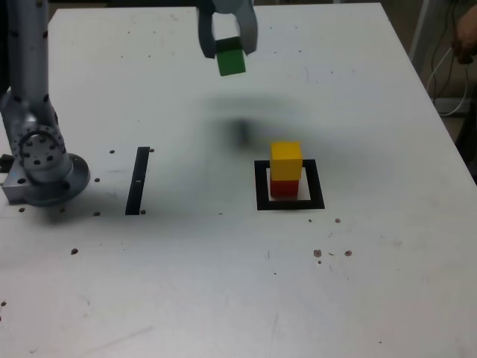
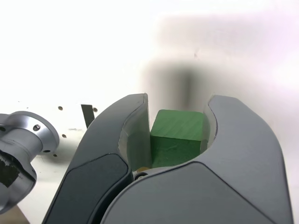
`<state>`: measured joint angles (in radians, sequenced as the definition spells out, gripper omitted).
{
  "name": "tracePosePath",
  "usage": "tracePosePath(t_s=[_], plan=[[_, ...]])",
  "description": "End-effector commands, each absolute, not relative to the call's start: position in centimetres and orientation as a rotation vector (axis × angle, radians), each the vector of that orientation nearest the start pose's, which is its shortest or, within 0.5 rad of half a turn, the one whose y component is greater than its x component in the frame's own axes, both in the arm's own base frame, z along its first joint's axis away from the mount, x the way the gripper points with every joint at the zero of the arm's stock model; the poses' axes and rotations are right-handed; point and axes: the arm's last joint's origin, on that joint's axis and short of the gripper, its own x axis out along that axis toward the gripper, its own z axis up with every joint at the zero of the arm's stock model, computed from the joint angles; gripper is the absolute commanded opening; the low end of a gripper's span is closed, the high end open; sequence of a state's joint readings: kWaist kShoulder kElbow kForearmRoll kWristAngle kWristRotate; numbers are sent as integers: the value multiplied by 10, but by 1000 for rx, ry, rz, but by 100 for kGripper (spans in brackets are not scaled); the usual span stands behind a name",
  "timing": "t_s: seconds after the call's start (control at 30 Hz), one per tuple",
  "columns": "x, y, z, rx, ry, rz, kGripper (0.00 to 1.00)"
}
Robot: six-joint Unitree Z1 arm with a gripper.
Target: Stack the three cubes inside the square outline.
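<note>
— Claw? Clamped: gripper (image 1: 229,46) closed on green cube (image 1: 231,62), raised above white table (image 1: 223,283).
— Others? Yellow cube (image 1: 286,161) atop red cube (image 1: 284,187), inside square outline (image 1: 261,186).
— Edges flush? Seemingly; too small to confirm.

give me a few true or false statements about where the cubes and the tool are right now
1. The tool is shut on the green cube. True.
2. The yellow cube sits on the red cube. True.
3. The green cube rests on the table. False: it is held in the air, apart from the stack.
4. The red cube lies outside the square outline. False: it is inside it.
5. The thin black strip is on the exterior view's right of the outline. False: it is on the left.
</note>
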<state>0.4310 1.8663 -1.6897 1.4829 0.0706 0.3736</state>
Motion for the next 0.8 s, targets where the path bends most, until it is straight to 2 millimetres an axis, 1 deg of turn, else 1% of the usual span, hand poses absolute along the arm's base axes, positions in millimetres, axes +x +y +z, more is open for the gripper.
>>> tracePosePath(t_s=[0.0,0.27,0.37,0.47,0.77], plan=[[297,122,340,11,1689,47,23],[325,74,349,71,1691,-10,23],[333,58,349,79,1690,-29,23],[338,48,347,78,1698,-38,23],[346,28,337,67,1728,-34,23]])
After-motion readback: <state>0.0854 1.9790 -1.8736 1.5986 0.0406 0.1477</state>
